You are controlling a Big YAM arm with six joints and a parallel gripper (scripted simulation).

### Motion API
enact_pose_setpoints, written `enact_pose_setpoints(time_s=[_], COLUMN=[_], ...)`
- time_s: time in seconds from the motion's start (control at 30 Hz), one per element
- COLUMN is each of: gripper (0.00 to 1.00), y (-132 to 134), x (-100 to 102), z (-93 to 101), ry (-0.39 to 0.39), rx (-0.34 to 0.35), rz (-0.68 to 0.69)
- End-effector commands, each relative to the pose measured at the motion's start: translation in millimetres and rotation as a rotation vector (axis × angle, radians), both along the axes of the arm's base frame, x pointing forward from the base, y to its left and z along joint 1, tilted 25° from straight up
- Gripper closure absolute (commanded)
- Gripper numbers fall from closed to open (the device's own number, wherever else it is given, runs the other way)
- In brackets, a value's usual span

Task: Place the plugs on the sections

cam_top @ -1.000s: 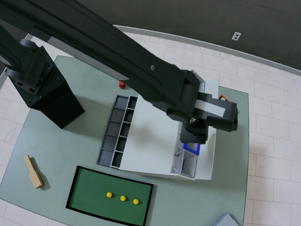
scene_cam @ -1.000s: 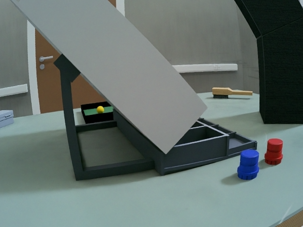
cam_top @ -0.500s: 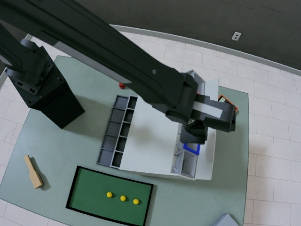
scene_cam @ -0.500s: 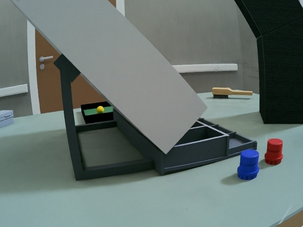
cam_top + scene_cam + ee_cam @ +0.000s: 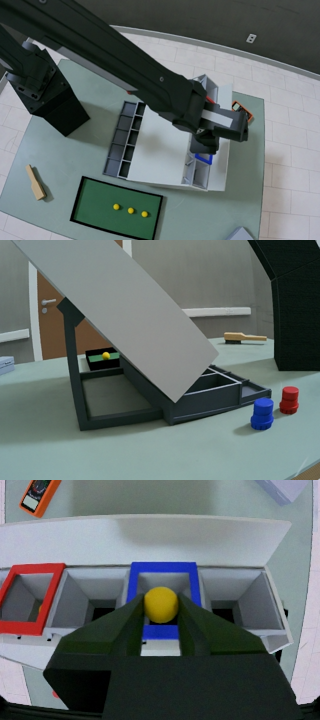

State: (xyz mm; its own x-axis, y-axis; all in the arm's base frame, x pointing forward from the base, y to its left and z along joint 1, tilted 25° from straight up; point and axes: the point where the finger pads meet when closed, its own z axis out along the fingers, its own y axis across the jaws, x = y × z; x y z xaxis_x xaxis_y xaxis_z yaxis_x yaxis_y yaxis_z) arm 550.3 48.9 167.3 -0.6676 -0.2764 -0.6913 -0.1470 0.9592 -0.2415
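My gripper is shut on a yellow marble and holds it right above the blue-banded funnel, which also shows in the top view. The red-banded funnel is two funnels to the left in the wrist view; something yellow shows at its inner edge. The white cover slopes down to a row of dark grey sections. The blue plug and the red plug stand upright on the table beside the end section. Three marbles lie in the green tray.
An orange meter lies behind the funnels. A wooden brush lies at the table's left. The arm's black base stands at the back left. A grey box corner shows at the front right edge.
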Motion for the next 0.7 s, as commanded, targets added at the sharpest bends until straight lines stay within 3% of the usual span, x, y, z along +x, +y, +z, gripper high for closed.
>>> enact_pose_setpoints(time_s=[0.0, 0.3, 0.33, 0.67], gripper=[1.00, 1.00, 0.41, 0.41], y=[-6.3, -7.7, -0.2, -0.2], x=[5.0, 4.7, 2.4, 2.4], z=[-1.7, -3.1, 6.4, 6.4], ry=[-0.012, -0.013, -0.019, -0.019], rx=[-0.003, -0.001, 0.005, 0.005], rz=[-0.003, 0.000, 0.005, 0.005])
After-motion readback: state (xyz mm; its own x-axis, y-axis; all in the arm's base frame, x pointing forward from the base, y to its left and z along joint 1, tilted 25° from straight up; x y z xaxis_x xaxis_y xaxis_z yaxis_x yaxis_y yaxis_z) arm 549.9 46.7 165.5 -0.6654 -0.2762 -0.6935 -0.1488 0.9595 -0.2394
